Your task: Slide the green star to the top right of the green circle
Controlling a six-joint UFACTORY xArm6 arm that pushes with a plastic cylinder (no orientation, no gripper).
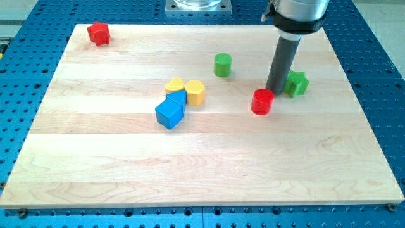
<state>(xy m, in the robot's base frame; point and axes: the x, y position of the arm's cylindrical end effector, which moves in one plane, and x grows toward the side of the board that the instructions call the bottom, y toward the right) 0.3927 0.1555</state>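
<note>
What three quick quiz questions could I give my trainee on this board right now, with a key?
1. True or false: my tip sits between the green star and the red cylinder.
2. Which block lies nearest the board's top-left corner? A) blue cube B) red star C) green circle
3. Fill in: seen in the view, the green star lies to the lower ____ of the green circle.

Key: 1 true; 2 B; 3 right.
</note>
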